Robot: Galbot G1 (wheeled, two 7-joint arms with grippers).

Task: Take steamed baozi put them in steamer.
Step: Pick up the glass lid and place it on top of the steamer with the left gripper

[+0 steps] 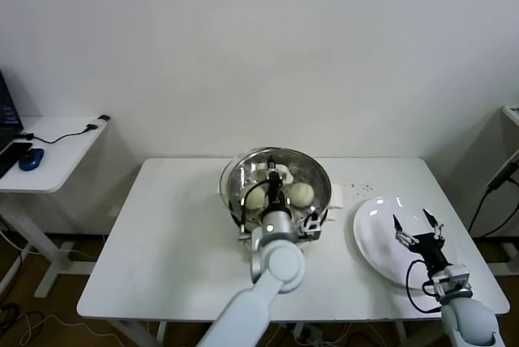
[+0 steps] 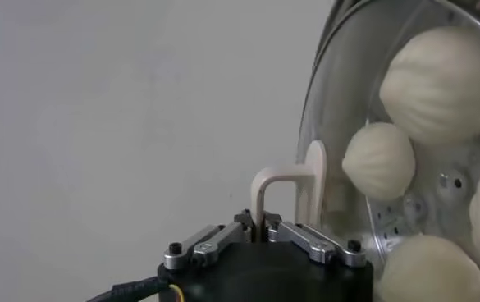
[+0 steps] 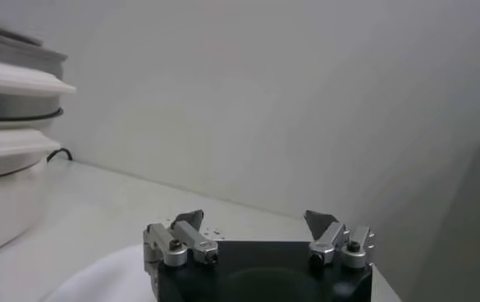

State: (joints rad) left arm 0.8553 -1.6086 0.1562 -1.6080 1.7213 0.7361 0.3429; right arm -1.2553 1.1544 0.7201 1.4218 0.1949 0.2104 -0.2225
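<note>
Clenched on the lid's white handle (image 2: 293, 190), the left claw (image 1: 275, 175) hangs over the steamer (image 1: 235, 177) at the table's (image 1: 162, 233) far middle, its arm hiding some buns (image 1: 302, 194). Right claw (image 1: 418, 231) gapes over the white plate (image 1: 373, 225).

Left wrist view alone shows four buns (image 2: 378, 161) behind the glass lid (image 2: 338, 98).

Right wrist view: the released claw (image 3: 257, 232) over the plate.

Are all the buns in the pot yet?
Looks like it: the left wrist view shows four baozi inside the steamer, and the white plate is bare. The left hand is shut on the glass lid's handle. The right hand hovers open over the plate.
</note>
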